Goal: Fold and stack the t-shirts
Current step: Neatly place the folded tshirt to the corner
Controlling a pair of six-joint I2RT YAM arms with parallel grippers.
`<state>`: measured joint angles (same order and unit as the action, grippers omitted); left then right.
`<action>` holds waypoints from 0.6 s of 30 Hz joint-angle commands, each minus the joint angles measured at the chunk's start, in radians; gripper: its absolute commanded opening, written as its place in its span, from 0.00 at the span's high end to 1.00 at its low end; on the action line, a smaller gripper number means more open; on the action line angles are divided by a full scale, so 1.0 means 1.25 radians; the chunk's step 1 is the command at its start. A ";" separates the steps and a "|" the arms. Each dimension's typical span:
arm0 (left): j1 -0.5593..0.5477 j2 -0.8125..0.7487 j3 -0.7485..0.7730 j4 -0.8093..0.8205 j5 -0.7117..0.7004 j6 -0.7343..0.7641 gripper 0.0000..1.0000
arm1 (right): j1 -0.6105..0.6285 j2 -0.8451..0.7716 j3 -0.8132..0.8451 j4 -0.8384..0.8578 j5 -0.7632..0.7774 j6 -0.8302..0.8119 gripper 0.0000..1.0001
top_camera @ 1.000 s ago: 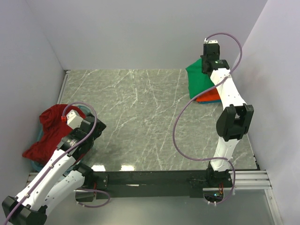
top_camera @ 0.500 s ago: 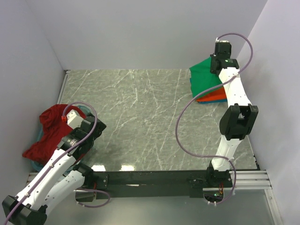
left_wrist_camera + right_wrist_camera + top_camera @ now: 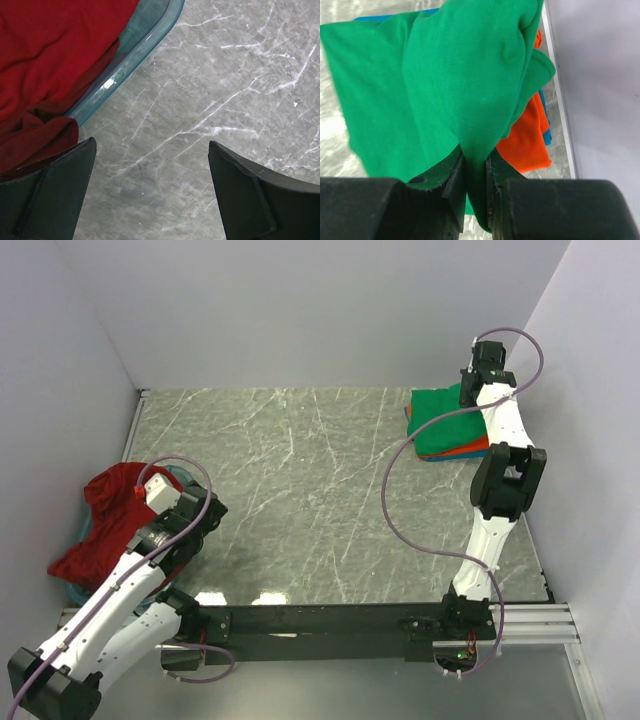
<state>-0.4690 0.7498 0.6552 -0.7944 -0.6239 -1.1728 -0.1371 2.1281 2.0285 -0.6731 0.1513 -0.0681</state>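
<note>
Now the right claw (image 3: 475,170) pinches the green shirt (image 3: 445,75) on the orange shirt (image 3: 525,142) in the far right corner of the bench (image 3: 300,490), so letting go should come next, while the left claw (image 3: 151,165) hangs wide open by the red shirt (image 3: 115,510).

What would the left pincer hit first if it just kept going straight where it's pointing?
Probably the bare marble table; the open left pincer frames only tabletop. The teal bin with the dark red t-shirt lies off to the side.
</note>
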 commanded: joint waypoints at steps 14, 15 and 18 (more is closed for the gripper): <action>-0.002 0.036 0.040 -0.027 -0.032 -0.021 0.00 | -0.063 0.119 0.139 0.060 -0.029 0.031 0.87; 0.000 0.037 0.042 -0.028 -0.033 -0.023 0.01 | -0.063 0.121 0.139 0.057 -0.020 0.037 0.69; 0.000 0.036 0.042 -0.036 -0.036 -0.029 0.01 | -0.063 0.114 0.127 0.065 0.037 0.052 0.40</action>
<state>-0.4690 0.7979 0.6647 -0.8291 -0.6361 -1.1938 -0.2123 2.2814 2.1544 -0.6365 0.1280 -0.0284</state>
